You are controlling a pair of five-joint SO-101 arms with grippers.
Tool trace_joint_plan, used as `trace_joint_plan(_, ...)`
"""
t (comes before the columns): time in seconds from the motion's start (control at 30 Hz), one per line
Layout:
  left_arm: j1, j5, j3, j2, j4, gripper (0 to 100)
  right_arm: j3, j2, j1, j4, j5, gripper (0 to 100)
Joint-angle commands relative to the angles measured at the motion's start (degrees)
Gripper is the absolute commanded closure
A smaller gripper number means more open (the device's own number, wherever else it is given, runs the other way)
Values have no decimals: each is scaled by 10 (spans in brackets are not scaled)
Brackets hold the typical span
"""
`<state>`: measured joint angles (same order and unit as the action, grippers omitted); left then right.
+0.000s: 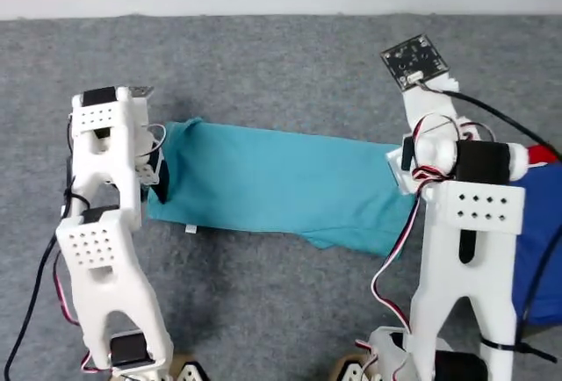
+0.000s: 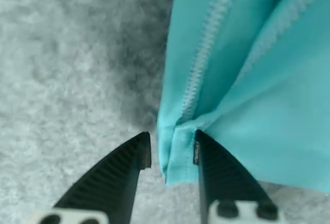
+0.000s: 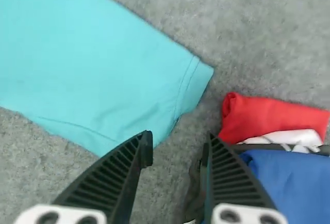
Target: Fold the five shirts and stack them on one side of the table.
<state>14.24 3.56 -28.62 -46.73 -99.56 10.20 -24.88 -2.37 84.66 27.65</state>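
straddling the hem (image 2: 178,162) of the teal shirt (image 2: 247,79), the left claw (image 2: 172,141) is gaping slightly.
the right claw (image 3: 179,141) is hanging open and empty beside the sleeve (image 3: 185,90).

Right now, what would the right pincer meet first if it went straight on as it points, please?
Probably the bare grey felt tabletop, in the gap between the turquoise cloth shirt and the folded red shirt; the open right pincer lines up with neither, though depth is unclear.

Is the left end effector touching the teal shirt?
Touching. In the left wrist view, the teal shirt rests against one finger of the left end effector.
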Motion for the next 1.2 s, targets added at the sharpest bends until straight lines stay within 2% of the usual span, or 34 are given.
trace_joint_plan(0.0, -22, 5, -32, -34, -3, 862, 19, -21, -2, -2, 2, 832)
trace_joint_plan(0.17, -21, 4, -92, -83, -10, 990, 37, -22, -2, 0, 3, 833)
trace_joint_plan(0.33, -24, 2, -98, -54, -11, 987, 47, -22, -1, 0, 4, 833)
trace_joint_plan(0.57, -14, -21, -70, 133, -11, 987, 75, -22, -2, 6, 7, 838)
trace_joint_plan(0.7, -14, -24, -23, 264, -11, 987, 130, -22, 9, 35, 69, 903)
trace_joint_plan(0.77, -17, -23, 7, 313, -11, 987, 171, -22, 22, 35, 71, 897)
trace_joint_plan(0.93, -16, -23, 55, 372, -11, 987, 273, -22, 74, -23, 71, 842)
trace_joint_plan(1.17, -18, -23, 76, 381, -10, 987, 365, -15, 122, -161, 53, 838)
